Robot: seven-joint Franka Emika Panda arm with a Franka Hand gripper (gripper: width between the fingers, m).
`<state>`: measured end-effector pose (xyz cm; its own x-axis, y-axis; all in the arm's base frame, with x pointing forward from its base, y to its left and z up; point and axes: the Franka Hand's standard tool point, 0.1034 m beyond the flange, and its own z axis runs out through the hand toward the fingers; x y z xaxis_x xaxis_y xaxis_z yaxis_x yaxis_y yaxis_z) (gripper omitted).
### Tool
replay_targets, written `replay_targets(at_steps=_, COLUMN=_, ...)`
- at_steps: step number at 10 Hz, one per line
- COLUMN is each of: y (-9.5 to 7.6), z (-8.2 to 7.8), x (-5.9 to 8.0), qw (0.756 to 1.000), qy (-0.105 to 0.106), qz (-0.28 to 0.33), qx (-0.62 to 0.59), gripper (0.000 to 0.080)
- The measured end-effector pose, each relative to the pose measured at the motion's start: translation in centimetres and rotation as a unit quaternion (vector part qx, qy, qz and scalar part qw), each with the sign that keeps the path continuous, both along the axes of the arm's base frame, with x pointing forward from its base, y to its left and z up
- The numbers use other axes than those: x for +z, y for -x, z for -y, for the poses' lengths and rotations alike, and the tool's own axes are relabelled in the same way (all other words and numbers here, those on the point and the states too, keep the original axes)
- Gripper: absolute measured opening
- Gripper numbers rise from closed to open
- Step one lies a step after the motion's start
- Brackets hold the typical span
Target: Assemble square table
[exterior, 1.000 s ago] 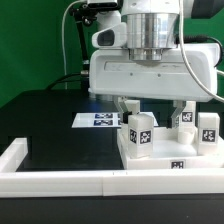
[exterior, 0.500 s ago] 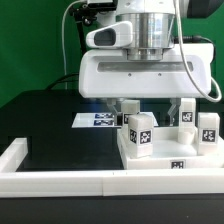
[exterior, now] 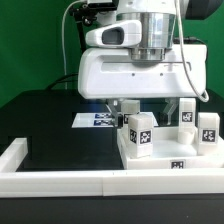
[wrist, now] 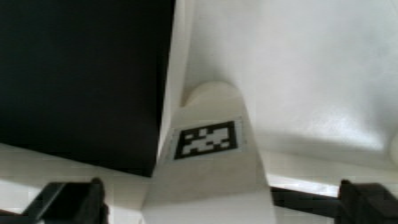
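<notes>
While wide open, gripper above table top, holding nothing.

Partly hidden behind the legs in the exterior view: the marker board, the far edge of the square top, and the far left leg. Just inside the exterior view's right edge: the rightmost leg. Blurred in the wrist view: the tagged leg, its top out of frame, with only dark tips of the tool's fingers showing.
</notes>
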<state>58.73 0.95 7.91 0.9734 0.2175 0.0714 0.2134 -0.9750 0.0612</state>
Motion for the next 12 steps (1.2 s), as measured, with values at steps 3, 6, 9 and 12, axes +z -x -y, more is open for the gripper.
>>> replay_targets(at_steps=3, y=0.04, z=0.02, x=-0.03, qw=1.0, qy=0.0, qz=0.0, qx=-0.001, gripper=0.04)
replay_targets(at_steps=6, y=0.05, z=-0.01, x=-0.04, qw=0.998, qy=-0.005, qz=0.002, qx=-0.057, gripper=0.0291)
replay_targets(at_steps=9, y=0.05, z=-0.07, x=-0.06, qw=0.987, qy=-0.014, qz=0.007, qx=-0.162, gripper=0.0291)
replay_targets(at_steps=12, y=0.2, z=-0.51, x=-0.16, qw=0.942, qy=-0.022, qz=0.032, qx=-0.334, gripper=0.0291)
